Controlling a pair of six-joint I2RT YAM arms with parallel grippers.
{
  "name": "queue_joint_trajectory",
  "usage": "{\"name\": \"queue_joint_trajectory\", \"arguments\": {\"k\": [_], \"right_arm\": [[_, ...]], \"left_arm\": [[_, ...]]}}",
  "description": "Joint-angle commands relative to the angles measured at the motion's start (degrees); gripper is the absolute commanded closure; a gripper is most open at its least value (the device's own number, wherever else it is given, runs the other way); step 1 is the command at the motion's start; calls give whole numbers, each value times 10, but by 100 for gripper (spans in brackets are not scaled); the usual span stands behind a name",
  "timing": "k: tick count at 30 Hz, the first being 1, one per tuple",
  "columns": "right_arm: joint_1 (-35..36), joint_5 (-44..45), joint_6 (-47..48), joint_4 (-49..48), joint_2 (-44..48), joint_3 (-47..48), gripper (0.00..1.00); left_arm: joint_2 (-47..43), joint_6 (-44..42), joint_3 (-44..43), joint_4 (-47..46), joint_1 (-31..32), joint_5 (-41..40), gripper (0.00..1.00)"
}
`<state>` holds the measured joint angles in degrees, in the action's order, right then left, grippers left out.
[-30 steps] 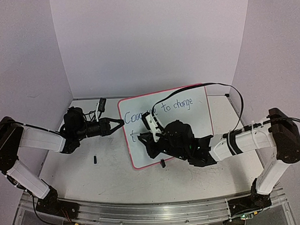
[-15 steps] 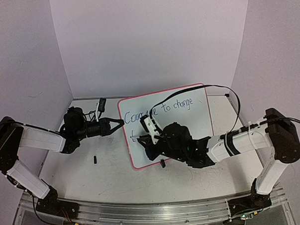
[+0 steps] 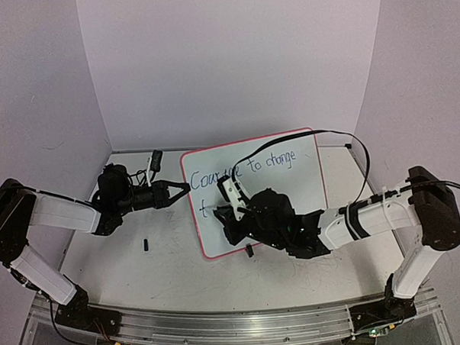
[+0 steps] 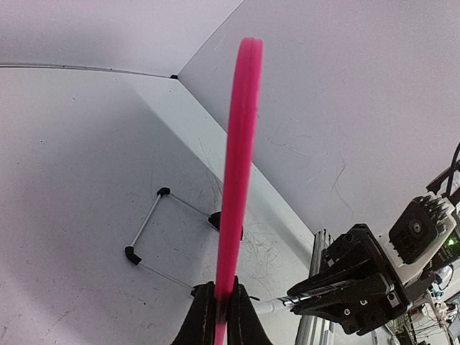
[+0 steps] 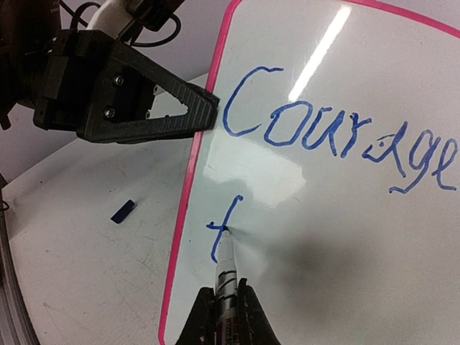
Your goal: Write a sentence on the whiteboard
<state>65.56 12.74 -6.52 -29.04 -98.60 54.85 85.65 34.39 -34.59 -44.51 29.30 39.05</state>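
The whiteboard [image 3: 303, 191], white with a pink rim, stands tilted on the table. The sentence [image 3: 269, 164] on it reads "Courage to change" in blue, and a lone "t" [image 5: 224, 228] starts a second line. My left gripper [image 3: 186, 186] is shut on the board's left rim [image 4: 237, 180], its jaws pinching the pink edge [image 4: 222, 291]. Over the lower left of the board, my right gripper [image 3: 220, 213] is shut on a marker [image 5: 226, 269]. The marker's tip touches the crossbar of the "t". The right arm hides part of "Courage" in the top view.
A dark blue marker cap [image 3: 146, 244] lies on the scuffed tabletop left of the board. A wire stand with black feet [image 4: 147, 230] sits behind the board. A black cable [image 3: 351, 140] arcs over the board's far right corner. Walls enclose three sides.
The right gripper has nudged left and back with the marker at the start of the second line. The left gripper and the board have stayed still.
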Motion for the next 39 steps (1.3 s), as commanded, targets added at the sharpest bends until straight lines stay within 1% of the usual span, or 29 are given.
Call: {"name": "queue_joint_trajectory", "arguments": {"k": [1, 4, 8, 12, 21, 39], "right_arm": [[-6, 43, -10, 9, 29, -10, 100], [-6, 32, -8, 1, 47, -17, 100], [-6, -28, 2, -50, 85, -47, 100], [-20, -40, 8, -45, 53, -23, 100], [-28, -35, 11, -44, 33, 4, 100], [-33, -23, -1, -28, 17, 4, 100]], "left_arm": [[-15, 14, -18, -25, 5, 20, 100], [-14, 14, -19, -25, 5, 21, 100], [-13, 14, -19, -25, 5, 21, 100], [-14, 15, -17, -25, 5, 21, 100], [-18, 16, -14, -25, 5, 21, 100], [-16, 13, -17, -25, 5, 23, 100]]}}
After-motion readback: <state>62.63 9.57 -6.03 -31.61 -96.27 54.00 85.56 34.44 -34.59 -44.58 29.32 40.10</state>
